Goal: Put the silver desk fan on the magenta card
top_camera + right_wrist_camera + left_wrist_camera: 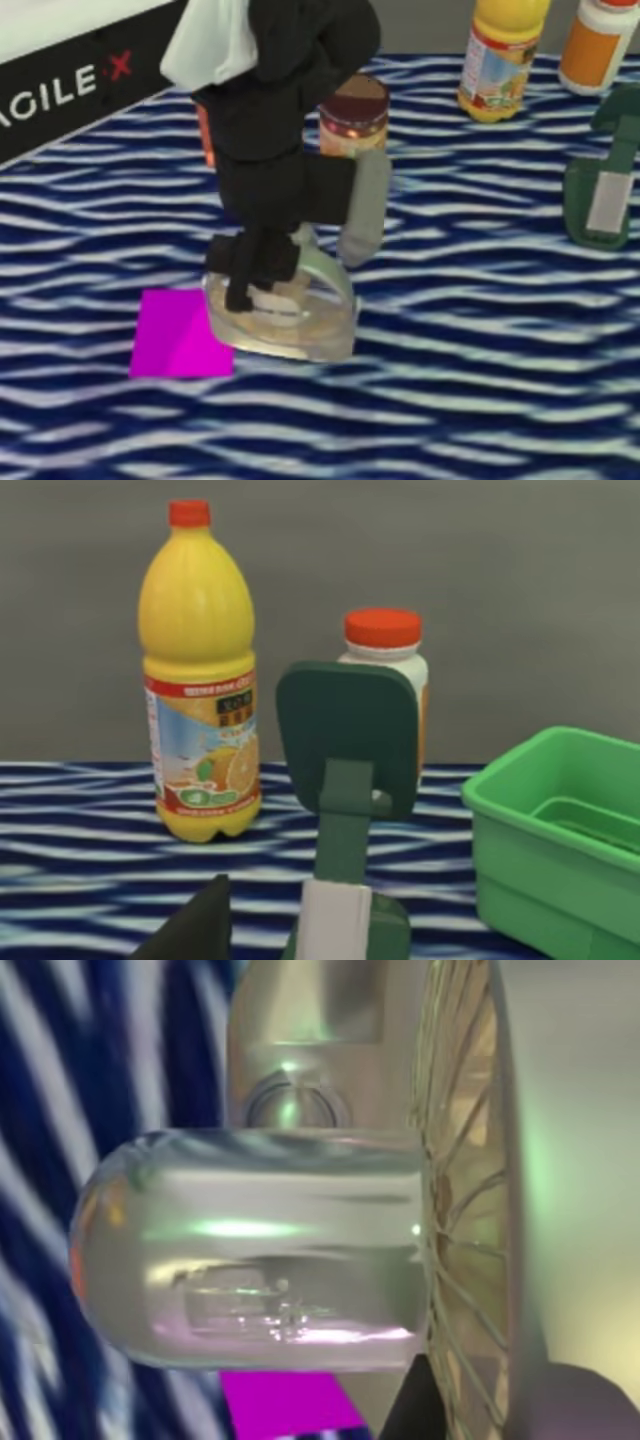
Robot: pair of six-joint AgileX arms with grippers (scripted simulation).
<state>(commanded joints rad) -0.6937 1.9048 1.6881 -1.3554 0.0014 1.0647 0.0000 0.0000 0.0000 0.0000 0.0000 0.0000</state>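
The silver desk fan (312,330) hangs tilted under my left arm, its round cage low and its rounded base (366,212) pointing toward the back. My left gripper (250,285) comes down from above and is shut on the cage rim. In the left wrist view the shiny base (255,1245) fills the picture, and the rim passes through that gripper (515,1410). The magenta card (180,335) lies flat just left of the fan, and the cage overlaps its right edge. A strip of the card (285,1400) shows below the base. My right arm is out of the top view.
A brown-lidded jar (353,115) stands right behind the fan. An orange juice bottle (500,55) and a white red-capped bottle (597,45) stand at the back right. A dark green stand-like object (603,190) is at the right edge, beside a green bin (560,830).
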